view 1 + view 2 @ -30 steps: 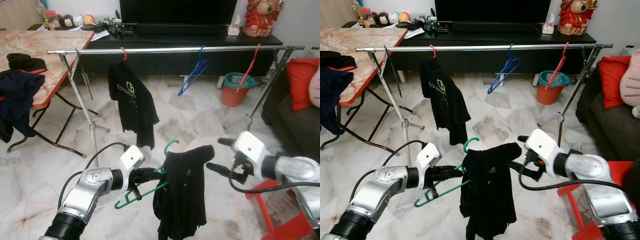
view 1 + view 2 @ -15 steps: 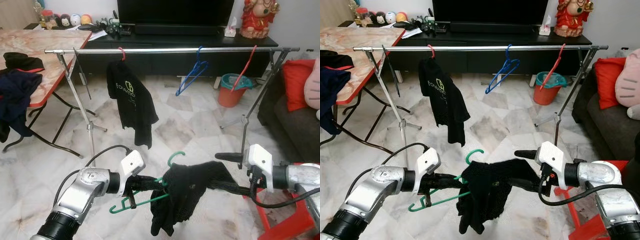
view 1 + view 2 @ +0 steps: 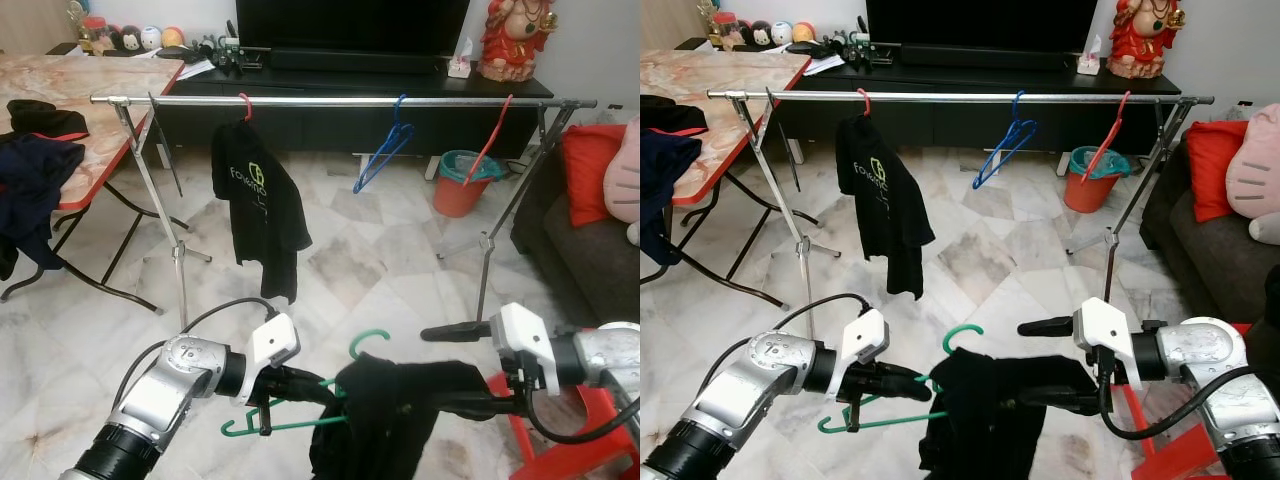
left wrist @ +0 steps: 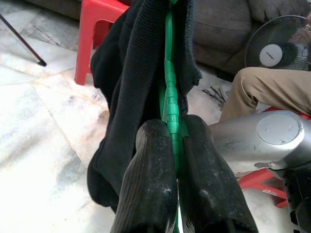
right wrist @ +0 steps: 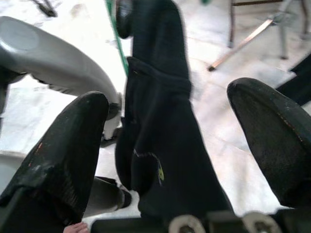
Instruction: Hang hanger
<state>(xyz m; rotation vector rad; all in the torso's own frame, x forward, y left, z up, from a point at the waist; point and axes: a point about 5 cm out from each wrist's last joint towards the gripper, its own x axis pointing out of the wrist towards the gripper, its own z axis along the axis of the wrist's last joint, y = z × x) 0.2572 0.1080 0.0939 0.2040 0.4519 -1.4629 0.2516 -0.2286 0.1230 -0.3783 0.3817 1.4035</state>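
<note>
My left pincer (image 3: 318, 392) pinched the green hanger (image 3: 300, 420), its black garment (image 3: 390, 420) draped just beyond; my right pincer (image 3: 1025, 362) stood spread around the cloth. Ahead stood the rail (image 3: 340, 101); I judged the hook needed keeping upright.

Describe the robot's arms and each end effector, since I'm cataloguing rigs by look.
Both arms are silver metal with black ribbed collars. A white boxy housing sits at each wrist, fed by a looping black cable. The left end effector and right end effector each have two long black fingers with a matte, slightly scuffed surface.
</note>
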